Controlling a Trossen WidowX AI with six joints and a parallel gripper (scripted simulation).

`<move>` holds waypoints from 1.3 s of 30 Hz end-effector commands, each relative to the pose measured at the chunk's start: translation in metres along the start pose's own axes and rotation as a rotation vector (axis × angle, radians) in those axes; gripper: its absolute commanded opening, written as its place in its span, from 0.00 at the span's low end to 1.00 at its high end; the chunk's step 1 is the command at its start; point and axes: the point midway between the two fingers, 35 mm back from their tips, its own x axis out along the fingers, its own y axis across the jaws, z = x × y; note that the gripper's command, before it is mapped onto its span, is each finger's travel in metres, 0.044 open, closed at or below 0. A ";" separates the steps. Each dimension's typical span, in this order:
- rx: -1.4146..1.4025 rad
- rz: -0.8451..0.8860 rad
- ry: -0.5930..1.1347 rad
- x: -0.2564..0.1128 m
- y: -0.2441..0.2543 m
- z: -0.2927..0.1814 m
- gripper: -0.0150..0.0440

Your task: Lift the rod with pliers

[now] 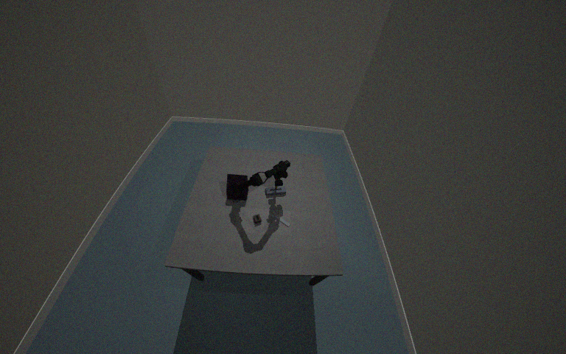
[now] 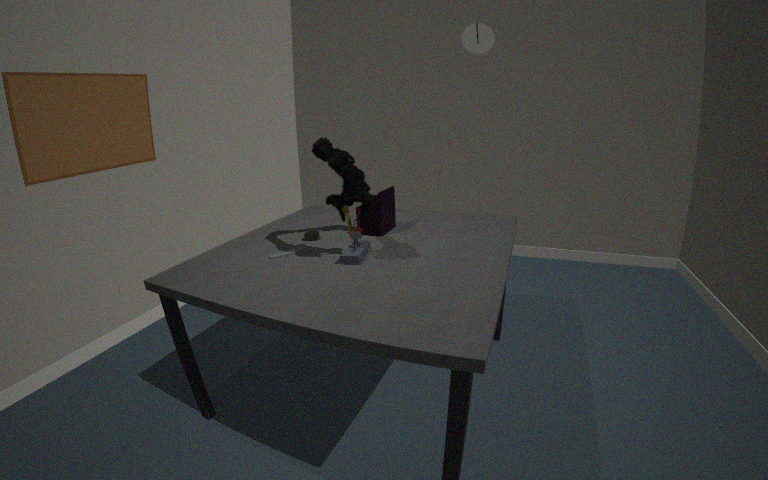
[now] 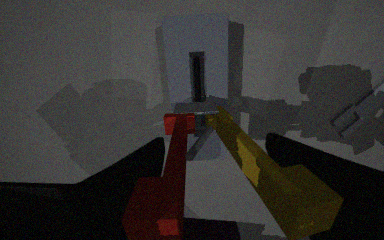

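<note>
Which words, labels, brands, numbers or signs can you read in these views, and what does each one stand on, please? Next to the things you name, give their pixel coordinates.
None can be read in any view.
Wall clock [image 2: 478,45]: no numerals can be made out on its face.
Cork-coloured board [image 2: 79,127]: no writing visible.
Slotted block [image 1: 269,193] [image 2: 352,256] [image 3: 175,60]: no lettering visible.
Red handle [image 3: 176,150] and yellow handle [image 3: 248,160]: no marking legible.

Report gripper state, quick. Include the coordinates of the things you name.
Gripper [image 1: 278,182] [image 2: 350,213] [image 3: 215,141]: closed on the red-and-yellow-handled locking pliers [image 2: 357,217] [image 3: 176,160], fingers well apart, one outside each handle.
</note>
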 end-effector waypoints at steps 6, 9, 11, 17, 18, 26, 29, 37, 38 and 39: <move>-0.005 0.003 0.000 0.006 0.001 0.000 0.80; -0.005 0.003 0.000 0.009 0.001 0.000 0.80; -0.005 0.003 0.000 0.011 0.001 0.000 0.80; -0.005 0.003 0.000 0.017 0.000 0.000 0.80; -0.005 0.003 0.000 0.018 0.000 0.000 0.80; -0.005 0.002 0.000 0.026 0.000 0.001 0.80; -0.005 0.002 0.000 0.029 0.000 0.001 0.80; -0.005 0.002 0.000 0.036 0.000 0.001 0.80; -0.005 0.002 0.000 0.036 0.000 0.001 0.79; -0.005 0.002 0.000 0.037 0.000 0.000 0.79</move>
